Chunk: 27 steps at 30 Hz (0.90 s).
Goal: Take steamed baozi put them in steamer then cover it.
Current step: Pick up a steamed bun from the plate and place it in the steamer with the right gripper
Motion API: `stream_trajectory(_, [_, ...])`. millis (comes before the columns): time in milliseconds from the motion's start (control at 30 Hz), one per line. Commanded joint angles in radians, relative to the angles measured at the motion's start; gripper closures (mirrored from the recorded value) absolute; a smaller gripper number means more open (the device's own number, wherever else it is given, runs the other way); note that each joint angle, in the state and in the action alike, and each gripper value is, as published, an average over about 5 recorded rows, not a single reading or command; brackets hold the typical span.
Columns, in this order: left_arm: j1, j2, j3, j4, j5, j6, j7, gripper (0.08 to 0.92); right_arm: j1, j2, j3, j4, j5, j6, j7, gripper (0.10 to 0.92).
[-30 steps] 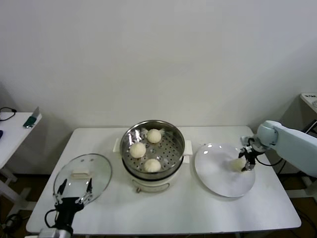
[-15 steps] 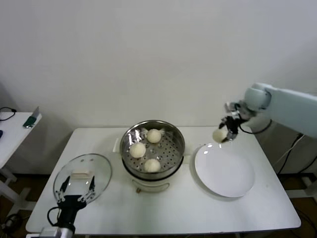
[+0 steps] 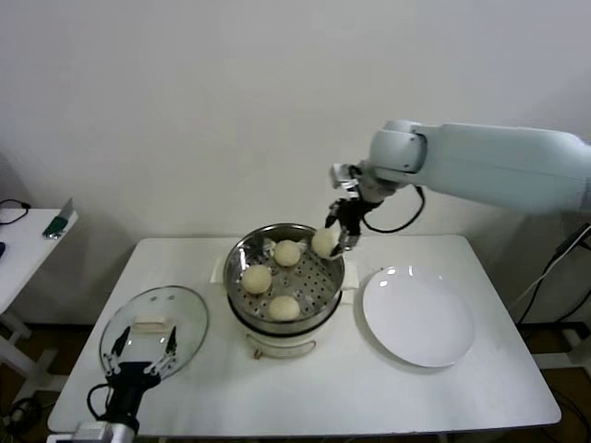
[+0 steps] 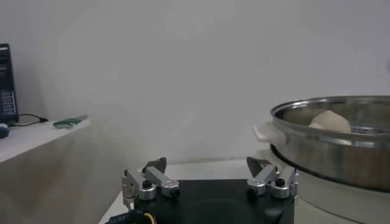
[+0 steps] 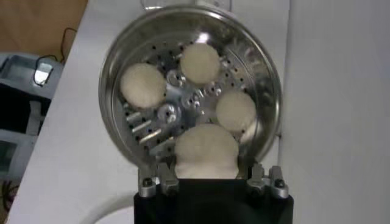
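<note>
White wall behind; white table (image 3: 369,397) carries all items. Fourth baozi (image 3: 323,243), held in the right tool (image 3: 340,231), hangs above the steamer (image 3: 242,277) at its right rim. 3 baozi (image 3: 257,279) already lie on its perforated floor. Step in hand: loading the last bun. Next move, as judged: lower into the free right sector, then release. Right tool: wide, clamped on the bun. Left tool (image 3: 138,358): wide, holding nothing, poised over the glass lid (image 3: 185,318) left of the steamer. Plate (image 3: 418,317), right, is bare.
</note>
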Motion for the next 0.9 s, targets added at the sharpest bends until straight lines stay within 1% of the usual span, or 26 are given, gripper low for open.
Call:
stream_trajectory(33, [0.001,0.000,0.000,0.001,-0.001,0.000,0.000,0.177,-0.101,0.168,-0.021,-0.040,-0.017,-0.049,0.043,0.355])
stream_trajectory(167, [-0.003,-0.001,-0.005,0.002,-0.006,0.001,0.000,0.177,-0.149,0.161,-0.025,-0.064,-0.069,-0.048,0.044,0.355])
stream_trajectory(467, [-0.008,-0.002,-0.007,0.008,-0.008,0.002,0.001,0.177,-0.192,0.148,-0.034,-0.080,-0.130,-0.046,0.046,0.355])
stream_trajectory(800, [-0.010,0.000,-0.010,0.011,-0.012,0.002,0.000,0.177,-0.198,0.139,-0.003,-0.093,-0.125,-0.037,0.062,0.354])
stream_trajectory(900, [-0.012,-0.001,-0.010,0.010,-0.013,0.003,0.000,0.177,-0.174,0.135,0.017,-0.103,-0.091,-0.010,0.051,0.317])
